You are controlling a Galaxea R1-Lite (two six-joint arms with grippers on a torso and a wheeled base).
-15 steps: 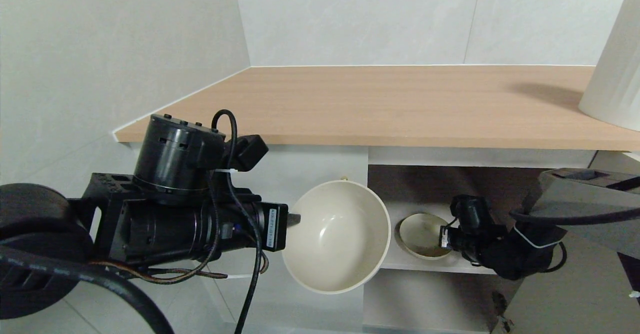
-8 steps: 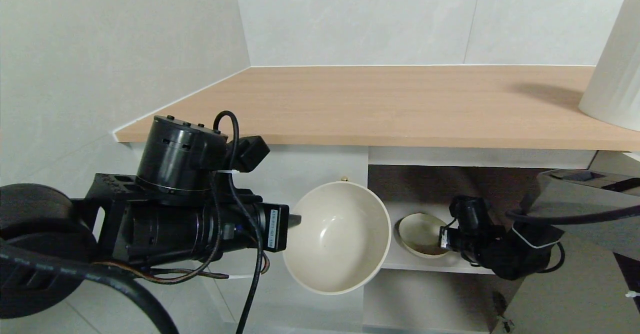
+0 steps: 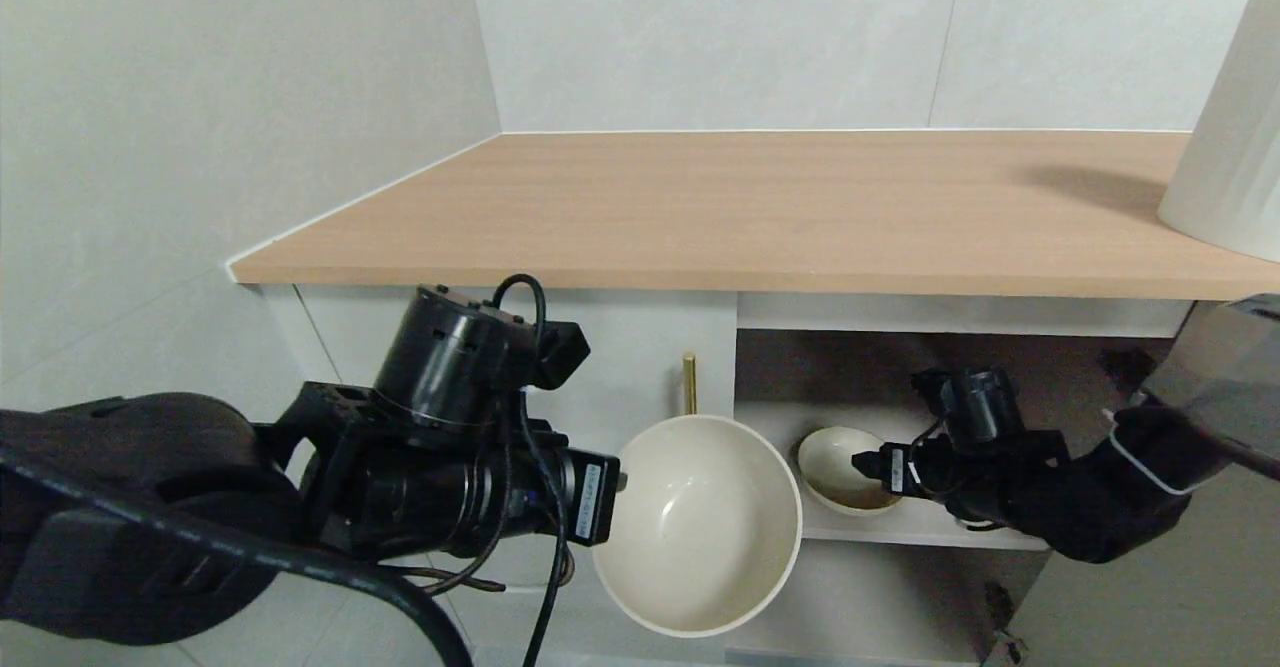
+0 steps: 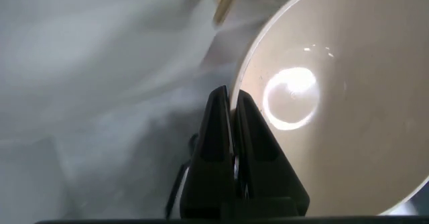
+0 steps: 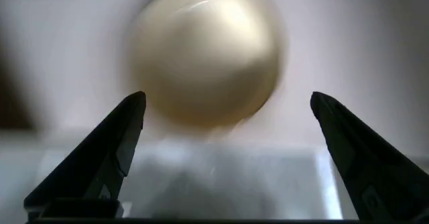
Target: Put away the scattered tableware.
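One illegible label (image 3: 594, 500) sits behind left hand (image 3: 622, 484) gripping bowl (image 3: 700, 537).

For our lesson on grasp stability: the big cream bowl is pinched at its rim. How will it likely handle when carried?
The bowl looks rigid, so it should keep its shape. Its glossy wall suggests it could slip in the left gripper. Held by one rim point, it may swing downward.

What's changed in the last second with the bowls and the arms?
The left end effector, shut on the large bowl at its rim, carried it lower and rightward, uncovering the gold handle. The right end effector, open, rose slightly. The small bowl stayed on the shelf.
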